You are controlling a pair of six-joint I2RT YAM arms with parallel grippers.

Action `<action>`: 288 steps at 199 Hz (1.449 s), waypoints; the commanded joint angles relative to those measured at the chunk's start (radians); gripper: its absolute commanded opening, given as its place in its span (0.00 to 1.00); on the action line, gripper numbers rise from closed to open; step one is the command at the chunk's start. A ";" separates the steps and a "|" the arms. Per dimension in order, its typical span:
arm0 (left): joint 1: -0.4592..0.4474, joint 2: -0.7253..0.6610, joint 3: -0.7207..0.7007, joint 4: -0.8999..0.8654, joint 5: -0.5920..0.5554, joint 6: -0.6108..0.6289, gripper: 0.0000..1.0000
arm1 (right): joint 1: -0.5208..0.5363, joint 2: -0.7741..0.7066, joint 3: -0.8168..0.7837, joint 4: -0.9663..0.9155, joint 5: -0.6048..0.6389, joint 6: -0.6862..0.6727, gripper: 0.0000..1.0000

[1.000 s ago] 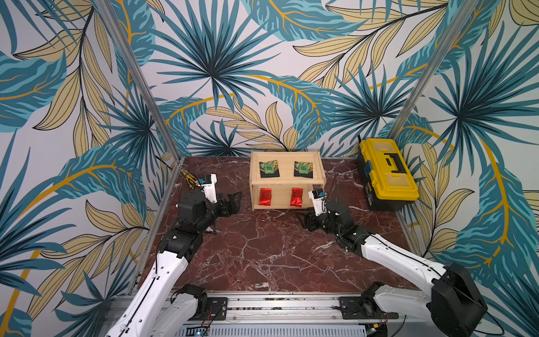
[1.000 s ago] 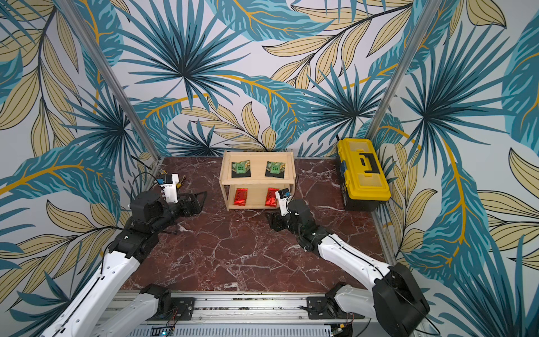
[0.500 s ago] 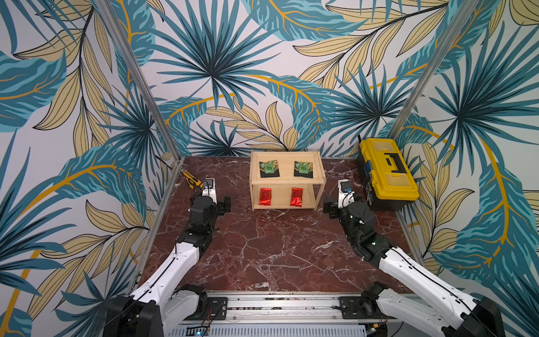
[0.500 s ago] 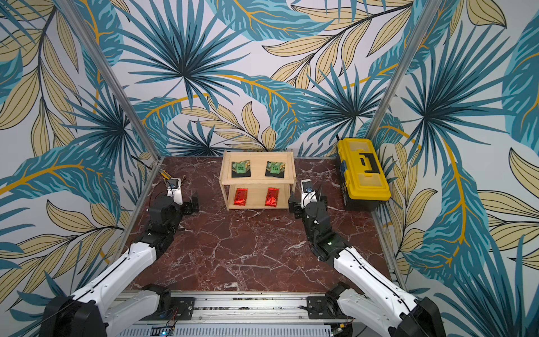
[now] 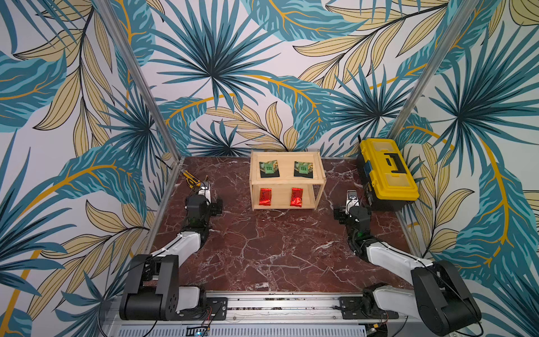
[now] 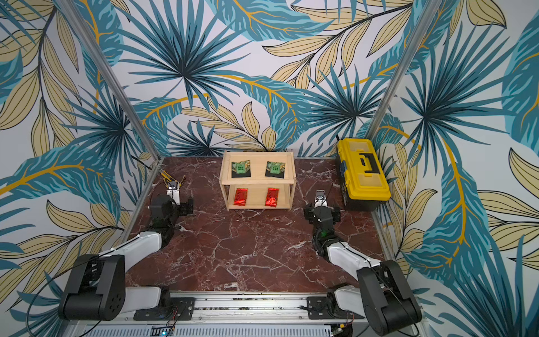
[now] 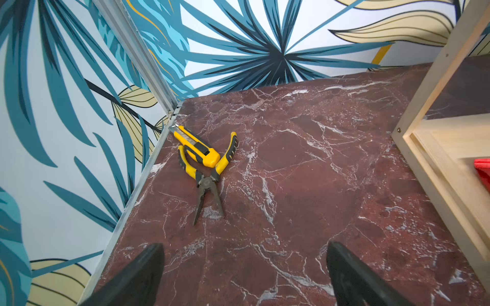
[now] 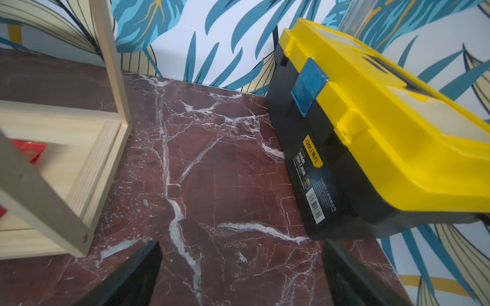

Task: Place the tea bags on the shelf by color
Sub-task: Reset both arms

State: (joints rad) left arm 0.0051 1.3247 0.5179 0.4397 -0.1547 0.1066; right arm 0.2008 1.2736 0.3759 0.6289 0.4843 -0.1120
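The small two-tier shelf of pale unfinished wood [image 5: 287, 182] is standing at the 12 o'clock end of the dark red marble table [image 5: 262, 248]. Two squarish green-and-gold tea bags with black edges [image 5: 269, 169] [image 5: 303, 169] are lying apart on its rimmed top tray, and two narrow shiny red tea bags [image 5: 265, 197] [image 5: 296, 197] are lying apart on the lower tier, one below each green one.

At about 2 o'clock, a yellow-and-black plastic toolbox [image 5: 385, 175] is sitting near the shelf, against the leaf-patterned wall. At about 10 o'clock, a yellow utility knife [image 7: 196, 145] is resting across the handles of yellow-and-black pliers [image 7: 208, 172], both close to the table's edge.

The left gripper [image 7: 244, 275] is hovering at about 9 o'clock, its jaws spread wide and holding nothing, pointing toward the pliers. The right gripper [image 8: 241, 275] is hovering at about 3 o'clock, in the gap between shelf and toolbox, likewise spread wide and empty. Nothing is lying between either gripper and the shelf.
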 commanded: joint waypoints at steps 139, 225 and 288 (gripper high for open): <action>0.104 0.144 -0.238 0.558 0.155 -0.220 1.00 | -0.164 0.232 0.028 0.232 -0.291 0.151 0.99; 0.015 0.248 -0.168 0.587 -0.064 -0.172 1.00 | -0.164 0.235 0.037 0.218 -0.325 0.136 0.99; 0.012 0.247 -0.168 0.579 -0.071 -0.173 1.00 | -0.167 0.245 0.052 0.202 -0.354 0.130 0.99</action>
State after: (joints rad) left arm 0.0227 1.5692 0.3374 0.9840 -0.2005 -0.0624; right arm 0.0406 1.5139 0.4229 0.8322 0.1471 0.0223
